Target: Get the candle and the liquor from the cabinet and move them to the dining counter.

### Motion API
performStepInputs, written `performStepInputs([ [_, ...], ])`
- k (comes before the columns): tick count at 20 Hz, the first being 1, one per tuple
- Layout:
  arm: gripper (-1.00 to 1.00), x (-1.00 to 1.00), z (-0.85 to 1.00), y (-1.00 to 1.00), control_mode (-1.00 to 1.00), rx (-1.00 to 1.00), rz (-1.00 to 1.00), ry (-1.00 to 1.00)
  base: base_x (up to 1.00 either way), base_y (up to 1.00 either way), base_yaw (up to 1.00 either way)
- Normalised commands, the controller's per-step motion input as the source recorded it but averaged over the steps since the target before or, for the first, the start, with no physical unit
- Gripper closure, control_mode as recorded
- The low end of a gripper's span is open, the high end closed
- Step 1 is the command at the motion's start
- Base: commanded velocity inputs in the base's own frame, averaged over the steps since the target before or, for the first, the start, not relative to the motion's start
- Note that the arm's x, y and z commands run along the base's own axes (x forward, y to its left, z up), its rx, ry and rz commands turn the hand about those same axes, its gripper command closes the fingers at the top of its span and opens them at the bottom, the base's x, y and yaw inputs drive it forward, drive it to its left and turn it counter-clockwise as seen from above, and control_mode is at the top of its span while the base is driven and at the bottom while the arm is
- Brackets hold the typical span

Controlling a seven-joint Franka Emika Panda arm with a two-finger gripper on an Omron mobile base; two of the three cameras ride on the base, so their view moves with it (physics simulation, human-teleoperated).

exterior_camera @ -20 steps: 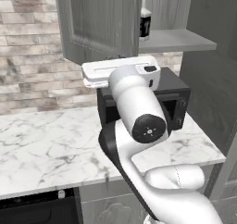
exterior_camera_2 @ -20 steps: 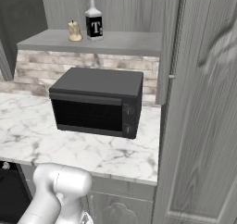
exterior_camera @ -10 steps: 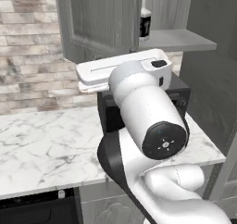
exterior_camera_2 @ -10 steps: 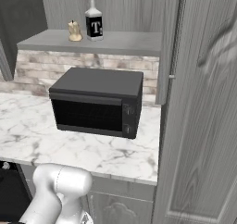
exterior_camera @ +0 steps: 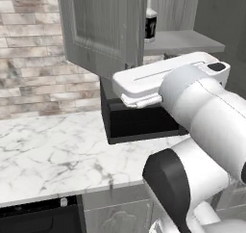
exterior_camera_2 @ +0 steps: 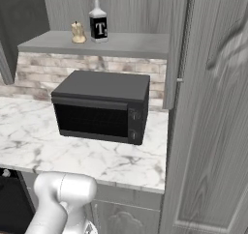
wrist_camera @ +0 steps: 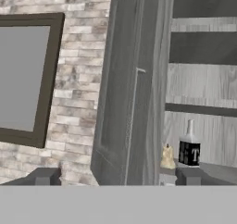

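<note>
- The gripper (wrist_camera: pixel 115 176), seen from the hand camera, has its two dark fingertips (wrist_camera: pixel 44 176) spread wide at the bottom of the frame, with nothing between them.
- Beyond the tips stands the cabinet (wrist_camera: pixel 203 84), its grey wood-grain door (wrist_camera: pixel 125 89) swung open and seen nearly edge-on.
- The candle (wrist_camera: pixel 167 157), squat and tan-yellow, sits on the cabinet's bottom board just left of the liquor (wrist_camera: pixel 189 147), the two close together but apart; both are upright.
- The liquor's pale body carries a dark label with a white "T", under a clear slim neck.
- From the right base camera, the candle (exterior_camera_2: pixel 77 32) and liquor (exterior_camera_2: pixel 98 25) stand side by side near the left end of the cabinet's bottom board (exterior_camera_2: pixel 121 43).
- Below them a black microwave (exterior_camera_2: pixel 101 106) rests on the marble worktop (exterior_camera_2: pixel 116 158), backed by a brick wall (exterior_camera_2: pixel 87 68).
- From the left base camera, the open door (exterior_camera: pixel 103 32) leaves most of the liquor (exterior_camera: pixel 151 22) in view; the white arm (exterior_camera: pixel 202 111) crosses in front of the microwave (exterior_camera: pixel 134 123).
- A dark-framed window (wrist_camera: pixel 28 77) shows left of the door in the hand view.
</note>
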Motion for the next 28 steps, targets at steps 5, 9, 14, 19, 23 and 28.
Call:
performStepInputs([
  [5,-1.0,0.0,-0.2,-0.81,-1.0,0.02,0.2,0.09,0.0,0.0,0.0],
  [9,-1.0,0.25,-0.37,-0.71,-1.0,0.04,0.22,0.2,0.0,0.0,0.0],
  [14,-1.0,0.08,-0.33,-0.65,-1.0,0.11,0.18,0.16,0.0,0.0,0.0],
  [19,-1.0,-0.04,-0.15,-0.43,-1.0,0.12,0.13,0.14,0.0,0.0,0.0],
  [23,-1.0,0.06,-0.07,-0.18,-1.0,0.16,0.07,0.09,0.0,0.0,0.0],
  [28,-1.0,0.36,0.15,-0.05,-1.0,0.18,0.01,0.26,0.0,0.0,0.0],
])
